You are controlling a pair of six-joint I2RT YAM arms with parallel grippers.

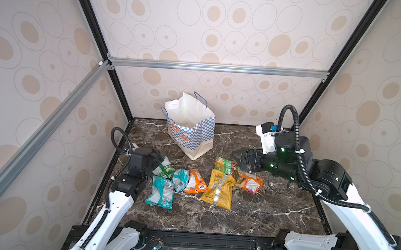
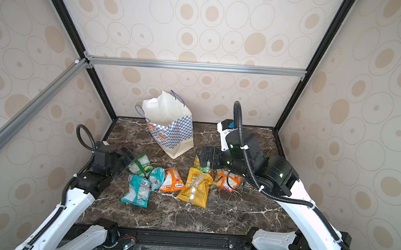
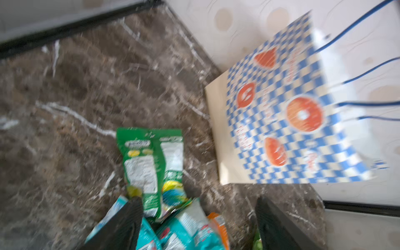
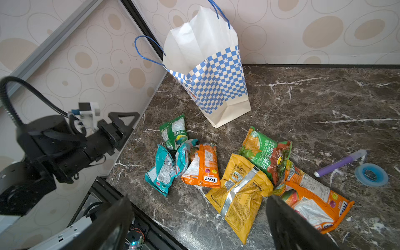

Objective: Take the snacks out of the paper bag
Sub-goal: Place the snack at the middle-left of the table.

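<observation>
The paper bag [image 1: 189, 129] [image 4: 212, 82] stands upright at the back of the marble table, mouth open. Several snacks lie in front of it: a green packet [image 1: 165, 167], two teal ones [image 1: 162, 193], an orange one [image 1: 195, 182], a yellow one [image 1: 219, 189], a large green-red one [image 1: 226, 167] and another orange one [image 1: 251, 182]. My left gripper [image 3: 199, 220] is open just above the teal packets, holding nothing, with the green packet [image 3: 151, 160] lying ahead of it. My right gripper [image 4: 199, 216] is open and empty, hovering above the yellow packet [image 4: 238, 194].
A purple pen-like stick [image 4: 342, 162] and a small blue tape roll [image 4: 371, 174] lie on the table to the right of the snacks. Patterned walls with black frame posts close in the back and sides. The table's front edge [image 1: 187, 230] borders a black rail.
</observation>
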